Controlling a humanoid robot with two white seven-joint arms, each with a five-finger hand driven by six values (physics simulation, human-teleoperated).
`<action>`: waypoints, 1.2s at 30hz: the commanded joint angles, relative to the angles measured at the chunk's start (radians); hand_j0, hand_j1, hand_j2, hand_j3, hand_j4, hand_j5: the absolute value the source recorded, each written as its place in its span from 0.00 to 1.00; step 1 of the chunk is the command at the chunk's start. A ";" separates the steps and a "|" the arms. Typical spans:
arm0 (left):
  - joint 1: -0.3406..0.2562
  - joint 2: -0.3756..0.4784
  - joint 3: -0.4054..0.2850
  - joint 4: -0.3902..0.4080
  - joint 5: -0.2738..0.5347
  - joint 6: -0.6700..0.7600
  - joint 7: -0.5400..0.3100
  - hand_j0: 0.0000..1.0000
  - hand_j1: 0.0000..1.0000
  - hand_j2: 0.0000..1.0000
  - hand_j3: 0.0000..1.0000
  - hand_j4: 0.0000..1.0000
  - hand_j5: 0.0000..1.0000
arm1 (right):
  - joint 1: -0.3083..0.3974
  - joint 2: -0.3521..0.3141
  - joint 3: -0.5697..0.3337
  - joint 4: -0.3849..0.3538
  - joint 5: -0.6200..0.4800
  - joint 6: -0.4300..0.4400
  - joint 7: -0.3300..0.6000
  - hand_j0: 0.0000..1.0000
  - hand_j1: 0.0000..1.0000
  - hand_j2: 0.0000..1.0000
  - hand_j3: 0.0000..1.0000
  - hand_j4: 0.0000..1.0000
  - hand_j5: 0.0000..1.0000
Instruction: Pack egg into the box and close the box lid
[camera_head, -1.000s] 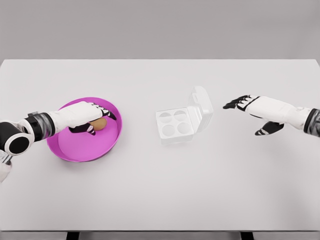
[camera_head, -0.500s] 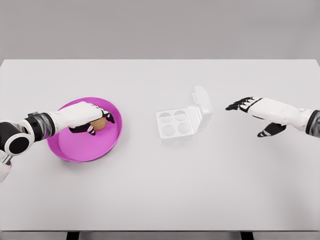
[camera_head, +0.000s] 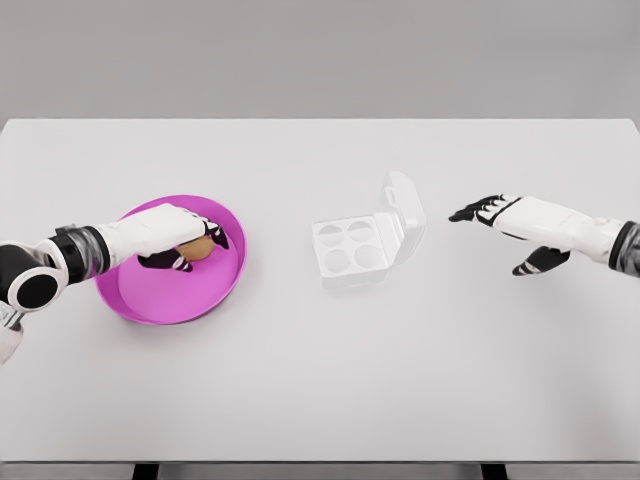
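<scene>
my left robot hand (camera_head: 178, 240) is curled around the egg (camera_head: 199, 247) inside the pink bowl (camera_head: 160, 295), left of the open box (camera_head: 362, 240). my right robot hand (camera_head: 500, 222) hovers right of the box, fingers spread, holding nothing.

In front of me spreads a wide white table (camera_head: 320, 380), its far edge running straight across the view. Behind it stands a plain grey wall (camera_head: 320, 55), bare and evenly lit. The light is soft and throws only faint shadows. Two dark table legs (camera_head: 146, 471) peek out below the near edge.
</scene>
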 joint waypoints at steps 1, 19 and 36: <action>0.000 0.001 0.000 -0.001 0.004 0.001 0.000 0.66 0.66 0.66 0.66 0.66 0.66 | 0.000 0.000 0.000 -0.001 -0.007 0.003 0.000 1.00 1.00 1.00 1.00 1.00 1.00; 0.000 0.007 0.006 -0.007 0.014 0.002 0.000 0.45 0.45 0.45 0.45 0.45 0.45 | 0.000 0.000 0.001 0.006 -0.007 0.003 0.000 1.00 1.00 1.00 1.00 1.00 1.00; -0.003 0.019 0.029 -0.076 0.036 -0.001 0.000 0.37 0.37 0.37 0.37 0.37 0.37 | 0.002 0.002 0.006 0.007 -0.007 0.003 0.000 1.00 1.00 1.00 1.00 1.00 1.00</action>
